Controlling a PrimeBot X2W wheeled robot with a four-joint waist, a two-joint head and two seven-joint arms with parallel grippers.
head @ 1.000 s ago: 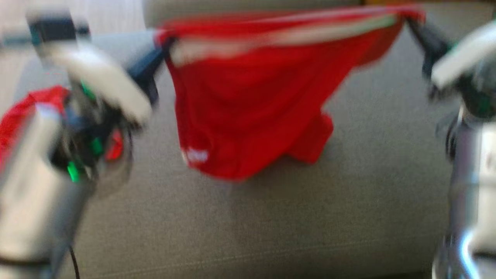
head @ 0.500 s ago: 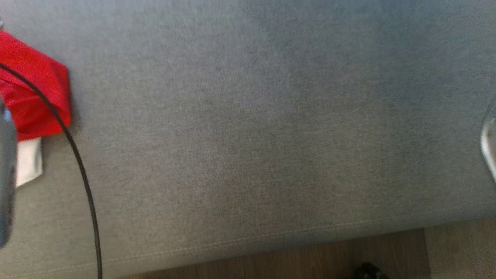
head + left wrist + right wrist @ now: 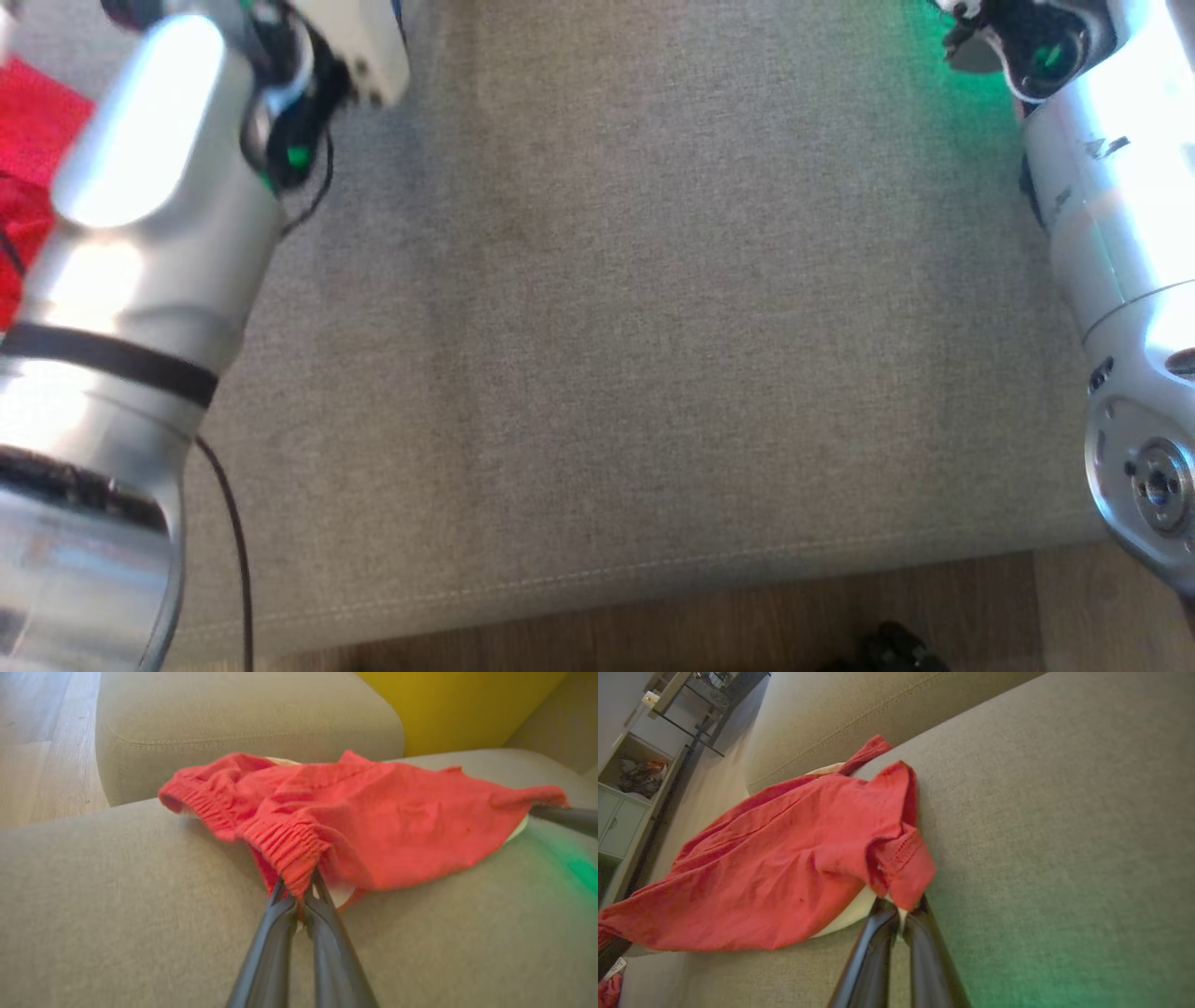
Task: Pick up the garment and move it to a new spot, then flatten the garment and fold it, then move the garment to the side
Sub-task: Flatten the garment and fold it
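Note:
The garment (image 3: 373, 816) is a pair of red shorts with an elastic waistband, lying spread and rumpled on the grey sofa cushion (image 3: 117, 896). My left gripper (image 3: 300, 895) is shut on the gathered waistband, low over the cushion. In the right wrist view the garment (image 3: 775, 872) stretches away to the left, and my right gripper (image 3: 901, 907) is shut on a stitched hem corner. A white lining peeks out under the cloth. The right gripper's dark fingers (image 3: 567, 817) hold the far end in the left wrist view. The head view has both silver forearms (image 3: 140, 233) reaching past its top edge.
A grey sofa arm (image 3: 233, 718) and a yellow cushion (image 3: 458, 704) stand behind the garment. Another red cloth (image 3: 28, 121) lies at the head view's left edge. Wooden floor (image 3: 747, 625) runs along the cushion's front seam. A shelf unit (image 3: 626, 788) stands off to the side.
The head camera has tilted down, so the garment has left its view. A second ago the garment hung stretched in the air between both grippers; now it lies on the cushion, still held.

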